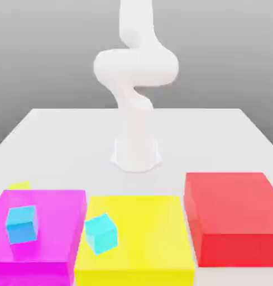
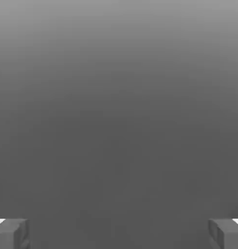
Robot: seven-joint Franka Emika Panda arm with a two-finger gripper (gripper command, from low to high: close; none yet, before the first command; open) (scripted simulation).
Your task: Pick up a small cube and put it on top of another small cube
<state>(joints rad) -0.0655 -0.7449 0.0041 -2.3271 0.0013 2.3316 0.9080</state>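
With the fingers [image 2: 119, 234] spread and empty, we're seemingly awaiting the approach, the next move needing a reach towards the small yellow cube [image 1: 20, 185] peeking from behind the magenta block [image 1: 46, 198].

In our unit, the arm [image 1: 136, 67] has a smooth, glossy white housing with rounded, bulging joints, a tapering column and a flared white base [image 1: 136, 155], while the gripper [image 2: 119, 234] carries two grey, blocky fingers [image 2: 9, 234] with darker inner faces.
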